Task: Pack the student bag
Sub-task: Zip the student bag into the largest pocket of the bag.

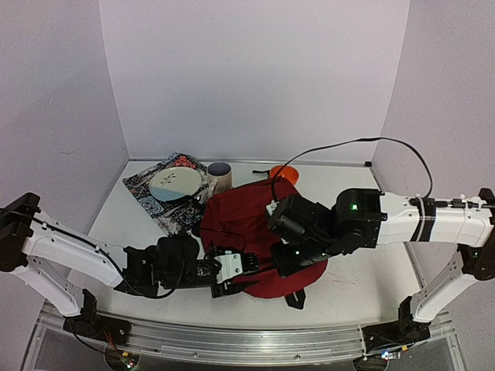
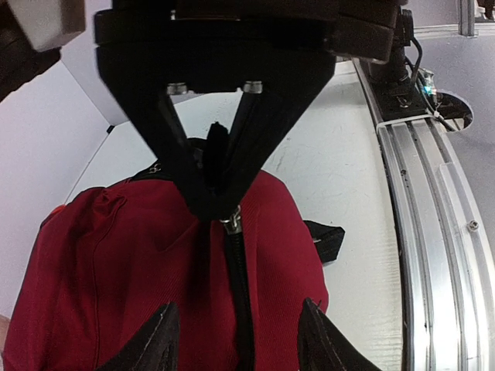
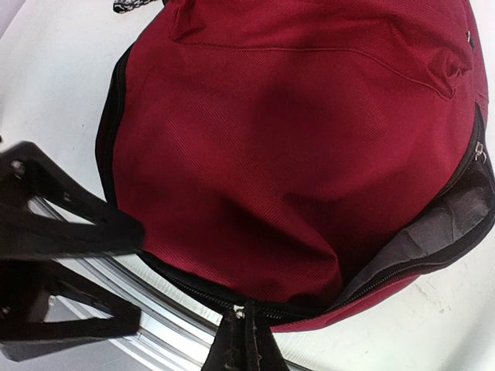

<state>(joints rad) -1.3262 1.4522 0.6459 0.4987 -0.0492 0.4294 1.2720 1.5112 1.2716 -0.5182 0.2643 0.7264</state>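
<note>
The student bag (image 1: 246,224), dark red, lies flat in the middle of the table. In the right wrist view its main zip gapes at the right, showing grey lining (image 3: 437,232). My right gripper (image 3: 247,344) is shut on the metal zip pull (image 3: 238,312) at the bag's near edge. The left wrist view shows the same pull (image 2: 230,222) pinched under the right arm's black fingers. My left gripper (image 2: 240,340) hangs open just over the red fabric. Its fingertips (image 2: 161,340) straddle the black zip line (image 2: 238,286) without touching it.
Behind the bag lie a patterned cloth case (image 1: 158,202) with a round white disc (image 1: 173,184) on it, a dark-topped cup (image 1: 220,176) and an orange object (image 1: 283,172). A black strap end (image 1: 295,298) sticks out near the aluminium rail (image 1: 232,340) along the table's front.
</note>
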